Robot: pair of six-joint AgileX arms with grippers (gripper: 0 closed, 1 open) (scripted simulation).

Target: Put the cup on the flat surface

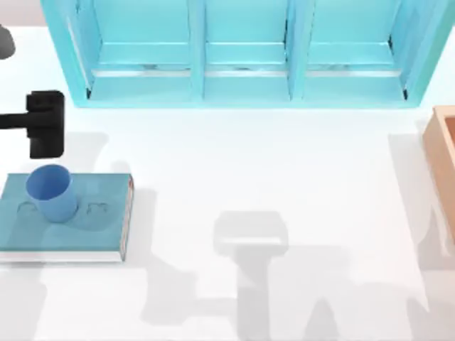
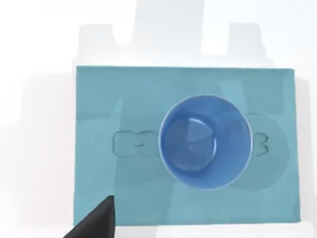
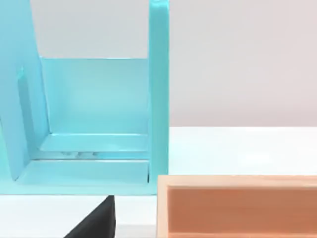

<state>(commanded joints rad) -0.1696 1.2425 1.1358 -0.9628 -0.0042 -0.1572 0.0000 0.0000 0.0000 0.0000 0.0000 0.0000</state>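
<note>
The cup [image 1: 50, 192] stands upright on the teal book [image 1: 92, 227], near the book's middle, not yet on the desk [image 1: 284, 163]. The left claw [image 1: 45, 124] hovers just behind the book; whether it is wide or narrow I cannot tell. Best to descend squarely over the rim, then lift clear of the book's edge. Open desk lies right of the book, well short of the shelf [image 1: 242, 57] and the wooden box [image 1: 442, 167].
</note>
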